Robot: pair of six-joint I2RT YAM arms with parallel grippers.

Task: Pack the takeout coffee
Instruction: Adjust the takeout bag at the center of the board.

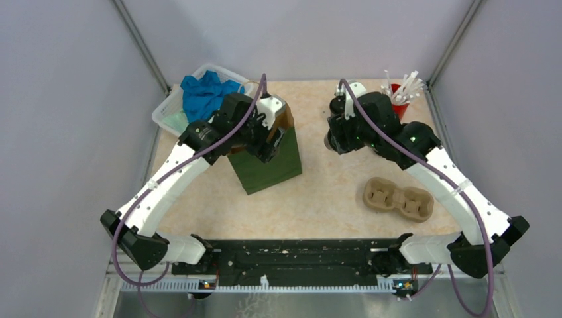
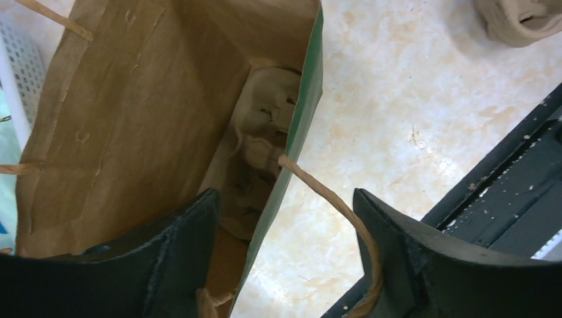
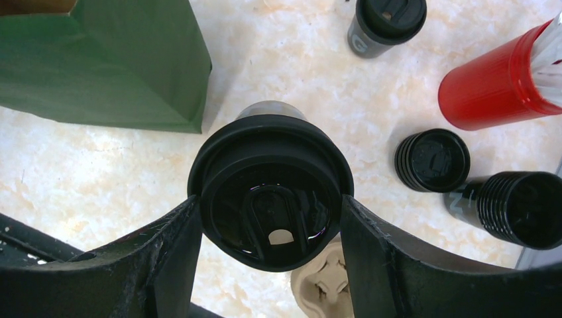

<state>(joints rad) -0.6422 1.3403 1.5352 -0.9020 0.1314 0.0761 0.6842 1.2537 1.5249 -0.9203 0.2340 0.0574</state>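
A takeout coffee cup (image 3: 270,159), black with a round black lid, hangs above the table with my right gripper (image 3: 270,205) shut on its lid. In the top view this gripper (image 1: 335,140) is to the right of the green paper bag (image 1: 268,169). Two more black cups (image 3: 388,23) (image 3: 432,159) stand on the table beyond it, and a third (image 3: 513,209) stands at the right edge. My left gripper (image 2: 285,199) is open astride the bag's green wall (image 2: 301,126), one finger inside the bag and one outside. A tan pulp carrier (image 2: 268,126) lies at the bag's bottom.
A second pulp two-cup carrier (image 1: 397,200) lies on the table at the right. A red cup of white sticks (image 1: 401,98) stands at the back right. A white basket (image 1: 166,109) with a blue cloth sits back left. The bag's twine handle (image 2: 331,202) loops beside my left gripper's outer finger.
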